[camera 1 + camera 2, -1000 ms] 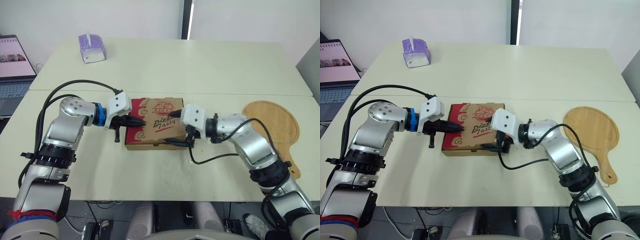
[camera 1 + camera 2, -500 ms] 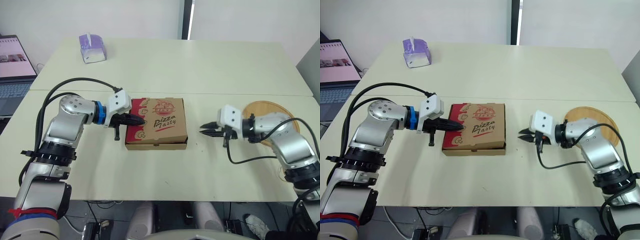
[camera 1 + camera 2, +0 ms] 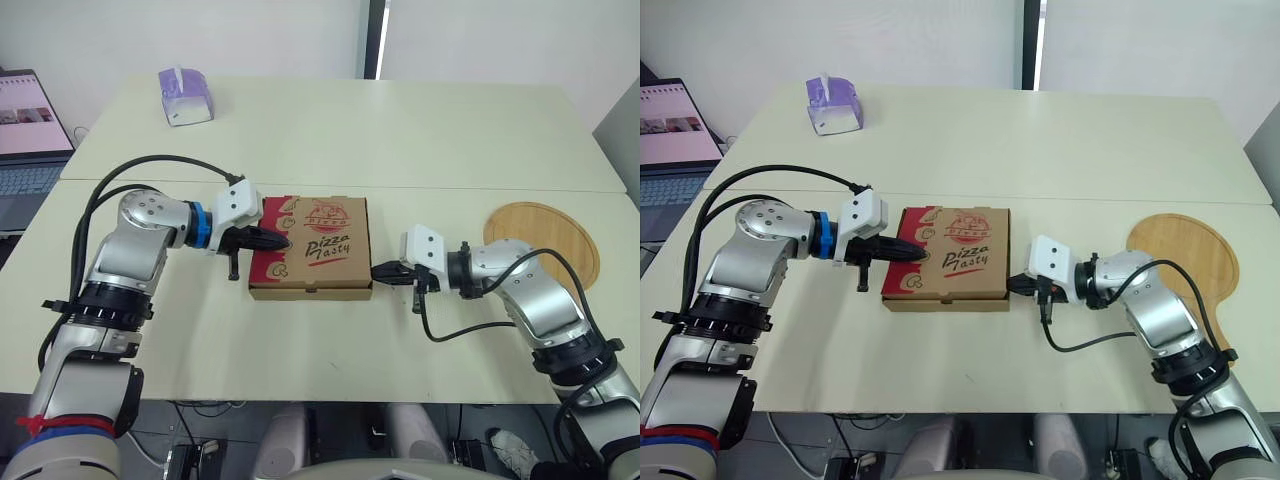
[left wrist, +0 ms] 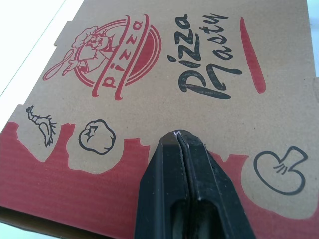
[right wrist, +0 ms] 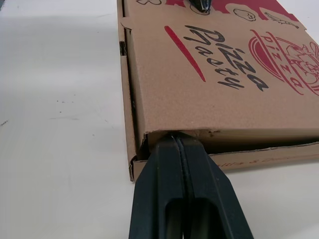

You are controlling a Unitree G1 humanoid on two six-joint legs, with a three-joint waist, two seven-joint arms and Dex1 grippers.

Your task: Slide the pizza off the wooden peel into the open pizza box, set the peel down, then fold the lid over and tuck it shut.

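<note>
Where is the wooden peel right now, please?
In the eye views, the peel lies flat on the table at the robot's right, past the right gripper and apart from the closed pizza box.

A pale cream tabletop point(image 3: 400, 130) is filling the room's middle, with 1 seam point(image 3: 450, 187) running from its left edge to its right edge. A purple tissue box point(image 3: 183, 96) is sitting near its far left corner. Beyond the far edge a white wall point(image 3: 200, 30) is rising, with 1 dark vertical strip point(image 3: 375, 38) splitting it. Past the left edge an open laptop point(image 3: 30, 130) is glowing.
</note>
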